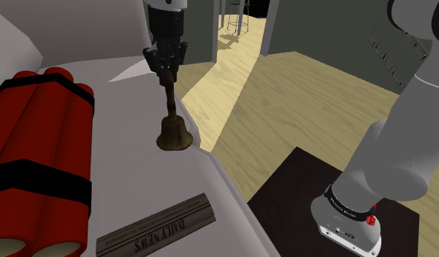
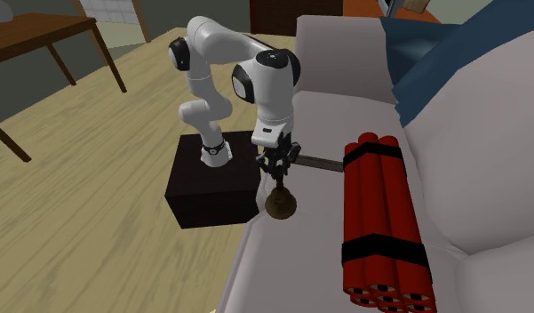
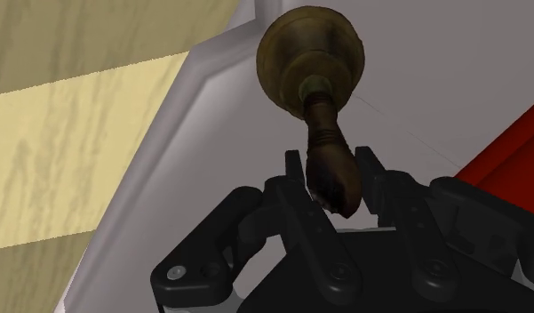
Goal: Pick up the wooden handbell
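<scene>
The handbell (image 1: 173, 133) has a dark turned wooden handle and a brass-coloured bell. It stands upright on the grey sofa seat (image 1: 130, 175), close to the seat's edge above the floor. My black gripper (image 1: 166, 73) comes straight down from above and is shut on the top of the handle. In the wrist view the two fingers (image 3: 296, 173) press against both sides of the handle end, with the handbell (image 3: 309, 53) beyond them. In the second exterior view the gripper (image 2: 279, 167) sits right above the handbell (image 2: 280, 204). I cannot tell whether the bell's rim still touches the seat.
A big red dynamite bundle (image 1: 35, 139) with black bands lies on the seat at the shoulder view's left. A folded newspaper (image 1: 155, 226) lies nearer the stand (image 1: 312, 190). Wooden floor runs beside the sofa. A blue cushion (image 2: 451, 44) leans on the backrest.
</scene>
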